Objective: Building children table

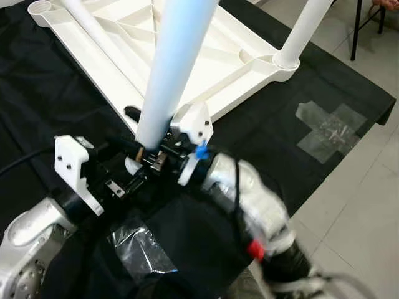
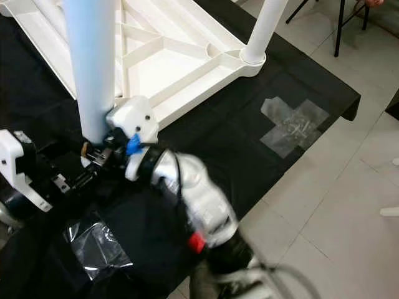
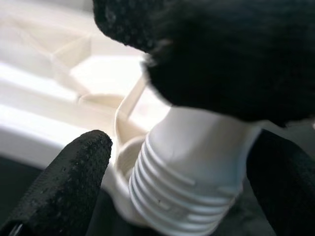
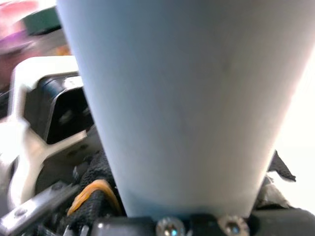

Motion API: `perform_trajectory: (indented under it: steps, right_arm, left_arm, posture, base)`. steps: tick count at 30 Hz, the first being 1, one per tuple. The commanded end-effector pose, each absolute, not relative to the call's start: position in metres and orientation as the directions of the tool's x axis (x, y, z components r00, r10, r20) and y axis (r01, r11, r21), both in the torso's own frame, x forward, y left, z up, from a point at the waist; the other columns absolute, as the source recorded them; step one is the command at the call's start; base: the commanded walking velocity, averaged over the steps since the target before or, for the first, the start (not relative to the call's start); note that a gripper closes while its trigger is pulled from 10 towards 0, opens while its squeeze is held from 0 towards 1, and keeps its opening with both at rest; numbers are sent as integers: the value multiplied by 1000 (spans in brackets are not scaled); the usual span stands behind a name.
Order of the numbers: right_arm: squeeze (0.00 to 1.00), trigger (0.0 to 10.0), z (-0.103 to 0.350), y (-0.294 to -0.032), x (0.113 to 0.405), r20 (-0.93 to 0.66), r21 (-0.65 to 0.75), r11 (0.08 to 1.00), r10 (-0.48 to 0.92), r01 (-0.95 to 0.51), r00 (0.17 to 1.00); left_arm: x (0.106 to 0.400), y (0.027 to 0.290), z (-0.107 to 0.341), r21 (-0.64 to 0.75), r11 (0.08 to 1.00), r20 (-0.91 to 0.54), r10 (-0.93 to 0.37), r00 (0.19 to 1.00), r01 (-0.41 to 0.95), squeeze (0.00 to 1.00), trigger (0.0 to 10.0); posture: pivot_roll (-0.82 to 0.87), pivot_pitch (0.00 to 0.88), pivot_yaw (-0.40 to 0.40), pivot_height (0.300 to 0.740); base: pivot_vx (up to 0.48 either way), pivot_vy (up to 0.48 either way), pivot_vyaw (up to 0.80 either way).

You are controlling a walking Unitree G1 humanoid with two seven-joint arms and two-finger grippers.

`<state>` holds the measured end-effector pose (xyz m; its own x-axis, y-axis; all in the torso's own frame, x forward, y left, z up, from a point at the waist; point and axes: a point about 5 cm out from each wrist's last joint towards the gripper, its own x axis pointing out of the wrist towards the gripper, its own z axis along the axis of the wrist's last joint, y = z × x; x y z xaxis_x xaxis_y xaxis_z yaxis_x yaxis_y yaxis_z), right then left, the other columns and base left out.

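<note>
In the left eye view, a white plastic children's table top (image 1: 206, 56) lies upside down, ribs showing, across the upper middle of the frame on a black cloth (image 1: 56, 118). A white round leg (image 1: 305, 31) stands in its corner socket at the upper right. A long pale blue-white plastic tube leg (image 1: 177, 62) rises steeply from the frame's centre to the top edge. Its lower end sits between the two tools: the right tool (image 1: 163, 148) at the centre is clamped on the tube's base, and the left tool (image 1: 128, 177) lies just beside it at centre left; whether it is apart or together I cannot tell here. Clear tape shows on the cloth at right and a clear plastic bag at the bottom

In the right eye view, grey floor tiles (image 2: 349, 205) fill the lower right

In the left wrist view, the tube's ribbed threaded end (image 3: 182, 187) sits between black fingers (image 3: 69, 182) that stand apart on either side, close by the table top's socket

In the right wrist view, the tube fills the frame's centre
</note>
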<state>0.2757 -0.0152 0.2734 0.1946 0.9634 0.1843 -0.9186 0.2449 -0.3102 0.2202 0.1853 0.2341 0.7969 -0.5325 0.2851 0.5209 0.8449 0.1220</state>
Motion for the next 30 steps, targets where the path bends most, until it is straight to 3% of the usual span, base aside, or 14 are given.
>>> perform_trajectory:
  steps: [1,7,10,14,18,22,24,25,26,27,28,30]
  right_arm:
    - [0,10000,262,-60,293,93,-343,275,961,-898,259]
    - [0,10000,269,-87,304,19,-427,267,958,-864,286]
    - [0,10000,279,-98,314,45,-451,334,935,-828,353]
    - [0,10000,280,-104,316,46,-453,339,932,-824,358]
    - [0,10000,280,-112,316,57,-456,338,934,-823,352]
    - [0,10000,280,-113,317,56,-459,333,936,-824,347]
    - [0,10000,278,-129,310,104,-393,388,920,-834,379]
    - [0,10000,278,-129,310,104,-393,388,920,-834,379]
    - [0,10000,277,-139,312,134,-373,480,875,-794,466]
    - [0,10000,277,-139,312,134,-373,480,875,-794,466]
    - [0,10000,277,-145,314,151,-361,542,837,-758,526]
    - [0,10000,272,-161,321,165,-389,686,708,-615,687]
  left_arm:
    - [223,254,233,106,992,315,-101,944,71,0,10000]
    - [224,269,247,9,1000,402,-6,916,3,0,10000]
    - [225,280,255,-52,999,450,31,893,-8,0,10000]
    - [227,282,254,-38,999,455,16,890,1,0,10000]
    - [235,267,248,30,995,420,-95,903,91,0,10000]
    - [236,267,247,32,995,418,-97,903,93,0,10000]
    - [252,234,223,150,970,273,-225,935,190,0,10000]
    - [252,234,223,150,970,273,-225,935,190,0,10000]
    - [258,222,210,188,958,205,-256,945,218,0,10000]
    - [258,222,210,188,958,205,-256,945,218,0,10000]
    - [261,214,202,210,949,165,-269,949,233,0,10000]
    - [268,206,191,215,952,122,-247,961,217,0,10000]
  posture:
    - [27,285,-72,740]
    - [30,243,-79,740]
    - [26,212,-77,740]
    - [23,182,-75,740]
    - [22,161,-73,740]
    - [22,161,-73,740]
    - [17,126,-64,740]
    - [17,126,-64,740]
    - [5,120,-59,740]
    - [5,120,-59,740]
    - [5,120,-59,740]
    - [-13,117,-53,740]
  base:
    - [0,0,0]
    - [0,0,0]
    - [0,0,0]
    - [0,0,0]
    - [0,0,0]
    - [0,0,0]
    - [0,0,0]
    - [0,0,0]
    - [0,0,0]
    - [0,0,0]
    - [0,0,0]
    - [0,0,0]
